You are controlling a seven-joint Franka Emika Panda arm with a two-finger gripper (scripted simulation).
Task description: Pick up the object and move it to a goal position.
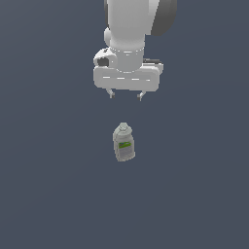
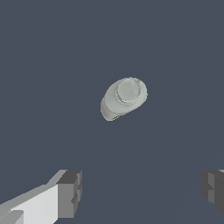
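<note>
Exterior view: bottle (image 1: 124, 143), green-white label, unreadable.

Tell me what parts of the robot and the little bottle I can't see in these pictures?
- Arm: the exterior view's top edge cuts it off above the gripper.
- Bottle label: too small and blurry to read in the exterior view; in the wrist view the cap faces the camera and hides nearly all of it.
- Gripper fingers: the wrist view's edges cut them off.
- Goal position: no marker in either view.
</note>
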